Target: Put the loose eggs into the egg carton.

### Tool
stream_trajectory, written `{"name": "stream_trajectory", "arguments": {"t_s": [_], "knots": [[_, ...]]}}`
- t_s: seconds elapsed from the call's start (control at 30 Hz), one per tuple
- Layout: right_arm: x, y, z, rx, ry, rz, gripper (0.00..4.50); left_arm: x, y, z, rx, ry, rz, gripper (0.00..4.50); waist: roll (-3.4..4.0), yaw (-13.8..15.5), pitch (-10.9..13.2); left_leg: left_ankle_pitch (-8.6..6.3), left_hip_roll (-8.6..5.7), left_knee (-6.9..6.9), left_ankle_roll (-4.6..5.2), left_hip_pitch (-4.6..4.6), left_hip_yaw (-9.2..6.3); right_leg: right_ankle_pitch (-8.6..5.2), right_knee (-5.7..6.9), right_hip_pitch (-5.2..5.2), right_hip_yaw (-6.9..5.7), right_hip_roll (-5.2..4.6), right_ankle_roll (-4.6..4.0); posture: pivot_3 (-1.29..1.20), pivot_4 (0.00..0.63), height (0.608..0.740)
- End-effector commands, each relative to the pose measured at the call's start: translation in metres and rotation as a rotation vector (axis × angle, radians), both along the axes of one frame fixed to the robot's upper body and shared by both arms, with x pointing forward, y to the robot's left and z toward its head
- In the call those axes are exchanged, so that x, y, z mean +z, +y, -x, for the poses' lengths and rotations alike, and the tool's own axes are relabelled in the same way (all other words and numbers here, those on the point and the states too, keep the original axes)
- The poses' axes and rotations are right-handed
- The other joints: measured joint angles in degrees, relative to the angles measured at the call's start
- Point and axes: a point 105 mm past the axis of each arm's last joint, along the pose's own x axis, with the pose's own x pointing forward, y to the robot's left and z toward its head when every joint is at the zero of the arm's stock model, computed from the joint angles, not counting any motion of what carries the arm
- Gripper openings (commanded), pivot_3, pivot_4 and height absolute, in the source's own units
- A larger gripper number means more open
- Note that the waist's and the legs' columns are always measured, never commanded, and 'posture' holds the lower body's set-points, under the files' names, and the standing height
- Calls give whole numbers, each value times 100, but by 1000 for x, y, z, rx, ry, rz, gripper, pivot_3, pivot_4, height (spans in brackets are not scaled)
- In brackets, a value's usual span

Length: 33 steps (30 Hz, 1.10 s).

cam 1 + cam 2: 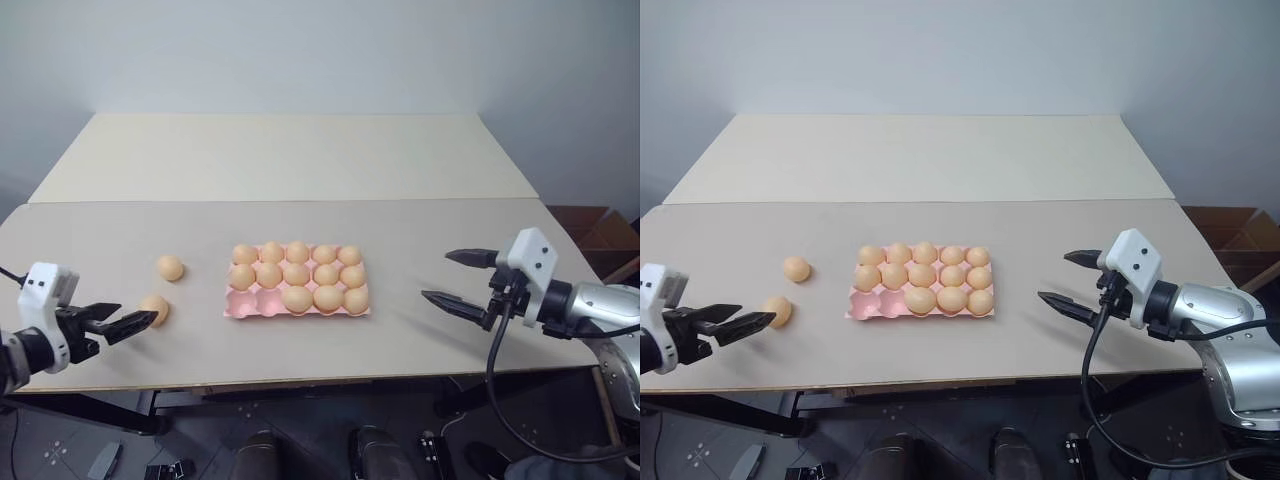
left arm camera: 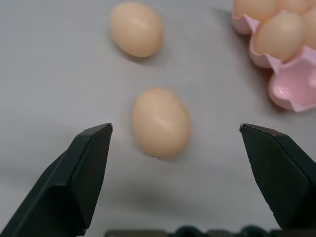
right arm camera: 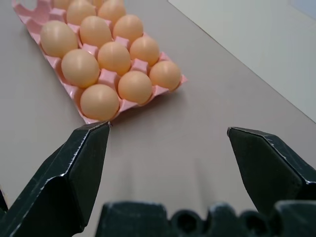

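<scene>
Left gripper [image 1: 128, 322] gaping at nearest loose egg [image 1: 155, 308], should straddle it squarely, close gently; right gripper [image 1: 460, 279] also spread, empty.

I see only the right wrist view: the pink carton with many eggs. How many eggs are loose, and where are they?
Observer: Two. The nearer loose egg and the farther loose egg lie on the table, left of the egg carton.
Operator: Are any cups free?
Observer: Yes, two empty cups, at the left end of the row nearest the robot.
Operator: Where is the left gripper?
Observer: The left gripper is open; the nearer loose egg lies just ahead of its fingers, untouched.
</scene>
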Motion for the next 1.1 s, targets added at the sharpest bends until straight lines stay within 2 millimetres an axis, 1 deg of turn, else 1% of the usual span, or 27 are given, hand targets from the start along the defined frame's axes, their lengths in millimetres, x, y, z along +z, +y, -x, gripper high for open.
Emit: {"name": "stream_trajectory", "arguments": {"t_s": [0.03,0.17,0.23,0.4,0.53,0.63,0.7,0.73,0.83,0.87,0.93,0.97,1.07,1.1], "knots": [[17,8,4,41,-71,1,4450,0,-8,-6,-8,12,-65,4500,0,0,0,0,-1,0,0,1,1,0,0,0,1,-1,0,0,150,740],[19,8,4,40,-79,-2,4450,-5,-10,-10,10,40,-95,4500,0,-1,0,0,-1,0,0,2,0,0,2,0,1,-1,-3,0,150,740],[20,9,5,45,-74,-7,4450,-8,-16,-11,-4,58,-98,4500,0,3,0,1,-1,0,-1,2,0,0,2,0,1,-1,-3,0,150,740],[23,6,4,36,-74,-8,4450,-19,-24,-14,2,88,-97,4500,0,8,0,1,-2,0,-1,1,0,0,1,0,2,-2,-3,0,150,740],[23,7,3,35,-71,-9,4450,-28,-20,-25,73,105,-133,4500,-1,37,-1,2,-4,0,-1,5,-1,1,3,5,1,-2,-4,0,150,740],[22,9,3,39,-69,-15,4500,-25,-23,-37,75,80,-125,3916,1,70,-2,3,-5,0,-2,8,-2,1,5,7,1,-1,-4,0,150,740],[21,10,4,40,-68,-16,4500,-24,-26,-41,58,84,-135,3317,1,87,-2,4,-6,0,-3,7,-2,1,6,7,0,-1,-4,0,150,740],[22,11,4,39,-69,-21,4500,-25,-26,-43,58,93,-137,2923,1,87,-2,4,-7,1,-4,6,-3,2,5,7,0,-1,-4,0,150,740],[22,11,4,33,-70,-27,4500,-25,-28,-45,41,93,-148,1932,1,86,-2,4,-10,1,-4,2,-2,3,1,6,1,-3,-2,0,150,740],[22,11,5,28,-72,-30,4500,-23,-29,-45,31,88,-146,1815,1,85,-2,4,-10,1,-4,2,-2,3,0,7,2,-4,-1,0,150,740],[23,11,5,23,-73,-34,4500,-19,-32,-44,6,82,-141,1776,0,84,-2,4,-10,1,-4,1,-1,3,-1,5,3,-5,-1,0,150,740],[22,11,6,20,-73,-34,4500,-13,-36,-42,-46,55,-168,1776,-1,82,-1,4,-10,1,-4,1,-1,3,-1,6,2,-5,-1,0,150,740],[21,11,8,10,-74,-37,4500,8,-51,-36,-245,-94,-247,1776,-1,75,-1,4,-6,1,-4,-5,-1,2,-2,-1,2,-4,-4,0,150,740],[21,12,8,7,-76,-40,4500,16,-59,-34,-327,-142,-236,1776,-1,74,-1,3,-5,1,-5,-5,1,0,-3,-2,3,-5,-8,0,150,740]]}}
